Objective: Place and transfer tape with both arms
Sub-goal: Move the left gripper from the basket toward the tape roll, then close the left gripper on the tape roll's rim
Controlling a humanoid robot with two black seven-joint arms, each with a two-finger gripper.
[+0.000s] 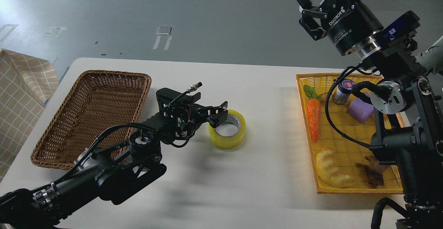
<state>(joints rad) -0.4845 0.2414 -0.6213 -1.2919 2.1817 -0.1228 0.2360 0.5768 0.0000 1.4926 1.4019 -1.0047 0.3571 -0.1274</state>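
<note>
The tape (pixel 231 136), a yellow translucent roll with a pale core, lies flat on the white table (pixel 242 187) near the middle. My left gripper (pixel 220 114) reaches in from the left and sits at the roll's upper left rim. One finger is over the rim and hole, the other just outside the roll, with a gap between them. The roll rests on the table. My right gripper (pixel 309 14) is raised high at the upper right, above the table's far edge, open and empty.
A brown wicker basket (pixel 52 146) stands at the left. A yellow tray basket (pixel 346 187) at the right holds a toy carrot (pixel 313 120), a small jar (pixel 342 92), a purple block (pixel 360 110), a ridged bread toy (pixel 332 169) and a brown object (pixel 373 173).
</note>
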